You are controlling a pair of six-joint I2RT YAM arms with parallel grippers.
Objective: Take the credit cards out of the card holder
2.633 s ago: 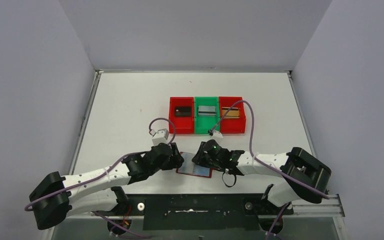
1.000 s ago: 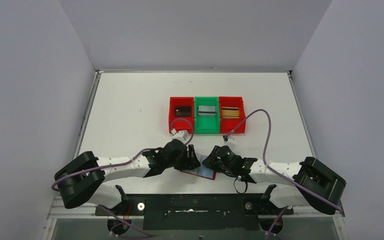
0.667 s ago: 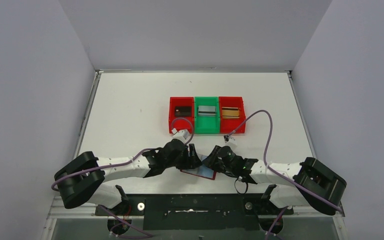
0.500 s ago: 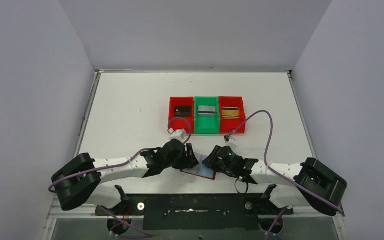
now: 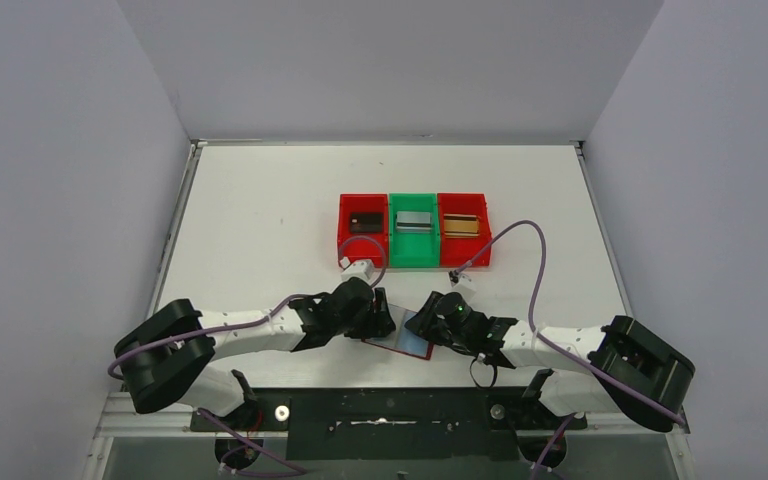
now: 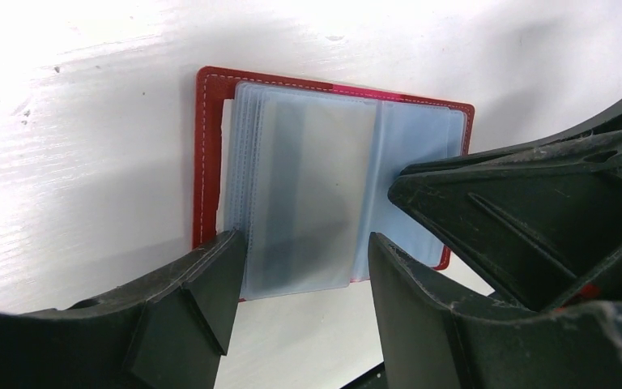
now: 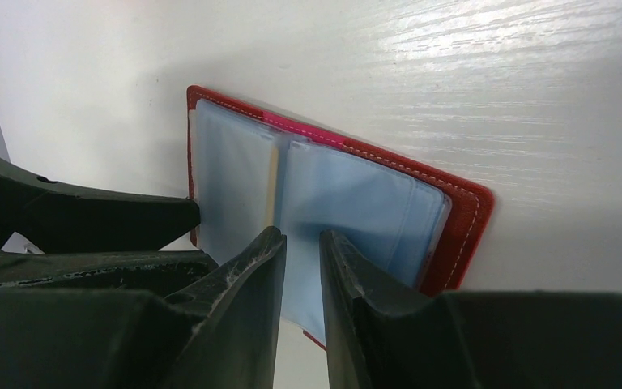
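a: from above, where is the card holder (image 5: 406,346) lying?
b: it is lying open at the near edge of the white table (image 5: 260,220), between the left gripper (image 5: 388,322) and the right gripper (image 5: 422,326). behind, a black card (image 5: 365,222) is sitting in a red bin (image 5: 363,256), a silver card (image 5: 414,221) in the green bin (image 5: 413,256), and a gold card (image 5: 462,226) in the other red bin (image 5: 476,250).
a: and the left wrist?
b: the left gripper (image 6: 306,247) is standing about half open, straddling the near edge of a greyish sleeve (image 6: 312,186) without clearly holding anything.
a: the right wrist?
b: the right gripper (image 7: 302,239) is showing only a narrow gap over the bluish sleeves (image 7: 348,203); whether it is pinching one, nobody can tell.
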